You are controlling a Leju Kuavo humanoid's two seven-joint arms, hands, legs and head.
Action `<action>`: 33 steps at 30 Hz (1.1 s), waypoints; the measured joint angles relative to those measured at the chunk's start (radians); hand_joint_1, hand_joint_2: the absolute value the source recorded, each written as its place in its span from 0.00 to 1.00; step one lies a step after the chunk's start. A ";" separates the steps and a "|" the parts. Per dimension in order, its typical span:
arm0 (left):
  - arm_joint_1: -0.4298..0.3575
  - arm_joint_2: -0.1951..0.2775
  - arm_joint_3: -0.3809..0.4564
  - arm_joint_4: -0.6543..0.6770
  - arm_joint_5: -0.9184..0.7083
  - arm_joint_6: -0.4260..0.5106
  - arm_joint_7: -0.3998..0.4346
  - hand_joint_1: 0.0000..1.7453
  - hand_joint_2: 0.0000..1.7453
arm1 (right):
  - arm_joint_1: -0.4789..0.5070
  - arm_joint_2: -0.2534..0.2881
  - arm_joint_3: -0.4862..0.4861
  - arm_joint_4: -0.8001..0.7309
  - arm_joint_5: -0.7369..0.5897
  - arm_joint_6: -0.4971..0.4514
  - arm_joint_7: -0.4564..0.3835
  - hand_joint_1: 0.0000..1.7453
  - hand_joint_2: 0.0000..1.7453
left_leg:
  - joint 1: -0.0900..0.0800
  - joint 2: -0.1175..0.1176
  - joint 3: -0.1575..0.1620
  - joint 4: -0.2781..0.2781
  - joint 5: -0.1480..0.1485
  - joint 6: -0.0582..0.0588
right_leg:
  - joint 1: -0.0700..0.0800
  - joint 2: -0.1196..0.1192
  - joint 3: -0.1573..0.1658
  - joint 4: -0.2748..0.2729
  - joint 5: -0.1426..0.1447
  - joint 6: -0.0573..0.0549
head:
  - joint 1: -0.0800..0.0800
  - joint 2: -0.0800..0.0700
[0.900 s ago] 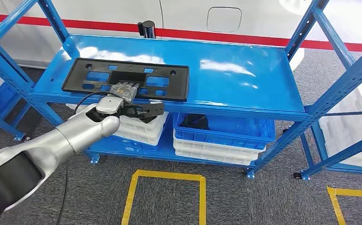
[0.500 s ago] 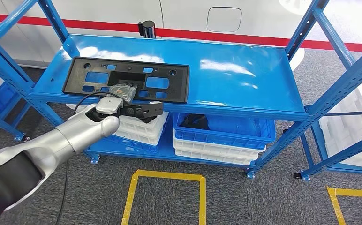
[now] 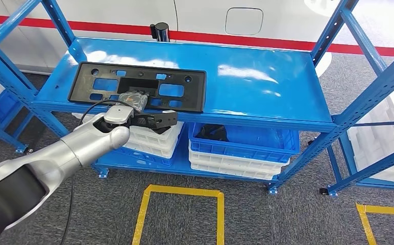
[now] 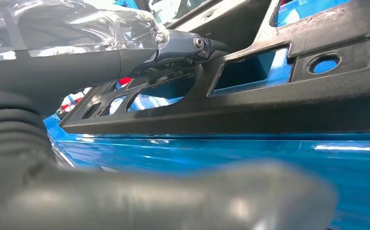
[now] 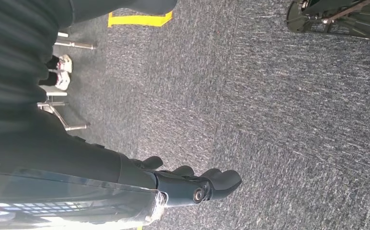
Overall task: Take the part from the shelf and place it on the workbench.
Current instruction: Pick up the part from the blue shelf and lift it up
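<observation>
Since the earlier frame my left hand [image 3: 143, 113] has barely shifted at the front edge of the flat black perforated plastic part [image 3: 137, 86] lying on the glossy blue metal shelf [image 3: 256, 87]. Fingers [image 4: 192, 45] rest on top of its near rim with the thumb below the shelf lip, so no full grip yet. I should close firmly on the rim, then lift level.

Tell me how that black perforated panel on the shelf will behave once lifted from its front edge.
The black panel looks thin, with many cut-outs, so probably light. Held by the left robot hand near its front edge, the long ends may sag or twist. On the glossy shelf it could slide easily.

Blue and white crates [image 3: 241, 148] (contents perhaps dark parts) above grey carpet [image 3: 287, 214].
</observation>
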 joint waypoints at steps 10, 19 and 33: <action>0.000 0.000 0.000 0.005 -0.009 0.002 0.002 1.00 1.00 | 0.000 0.000 0.000 0.000 0.000 0.000 0.000 0.00 1.00 | 0.000 0.000 0.000 0.000 0.000 0.000 | 0.000 0.000 0.000 0.000 0.000 0.000 | 0.000 0.000; -0.005 0.000 0.001 0.005 -0.013 -0.005 0.000 1.00 1.00 | 0.000 -0.001 0.000 0.000 -0.007 -0.005 -0.002 0.00 1.00 | 0.000 0.001 0.003 0.000 -0.001 0.001 | 0.000 0.000 0.003 0.000 0.000 0.000 | 0.000 0.000; -0.011 0.000 0.001 0.005 -0.011 -0.013 -0.005 1.00 1.00 | 0.000 -0.008 0.000 0.000 -0.010 -0.009 -0.013 0.00 1.00 | -0.001 0.004 0.008 0.000 -0.001 0.002 | 0.000 0.002 0.007 0.000 0.000 0.000 | 0.000 0.000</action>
